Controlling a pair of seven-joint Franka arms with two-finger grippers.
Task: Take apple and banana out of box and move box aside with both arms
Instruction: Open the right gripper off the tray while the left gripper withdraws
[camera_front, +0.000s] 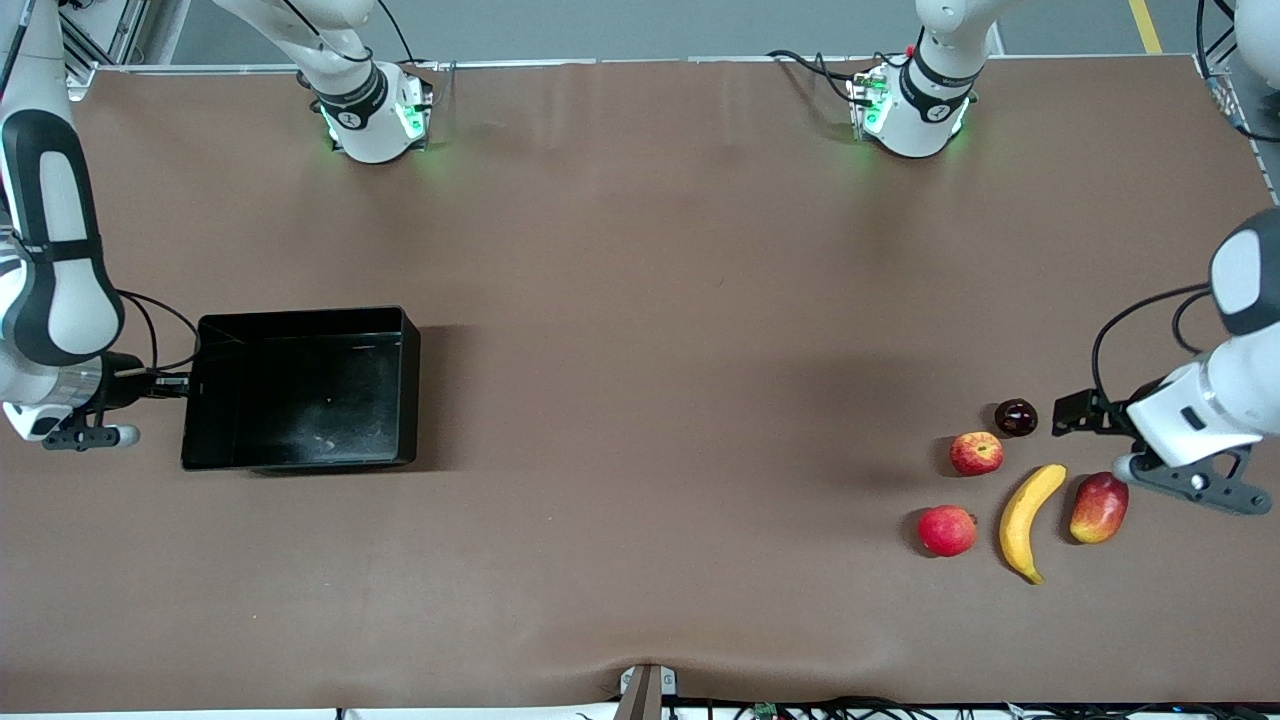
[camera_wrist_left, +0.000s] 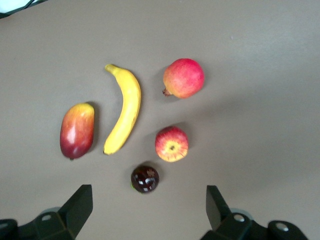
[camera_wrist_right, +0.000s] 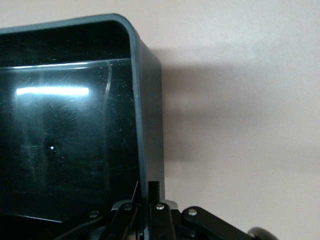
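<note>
Box (camera_front: 300, 390), empty, at right arm's end of worktop (camera_front: 640, 350): glossy, stiff, light, slippery; best pinched at wall rim, where right end effector (camera_front: 185, 385) sits clamped; left end effector (camera_wrist_left: 149, 207) spread wide, empty, over fruit group.

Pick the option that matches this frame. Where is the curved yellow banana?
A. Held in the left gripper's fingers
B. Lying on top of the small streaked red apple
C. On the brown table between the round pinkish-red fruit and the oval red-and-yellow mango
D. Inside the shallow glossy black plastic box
C: the curved yellow banana lies on the brown table, between the round pinkish-red fruit and the oval red-and-yellow mango, outside the box.
</note>
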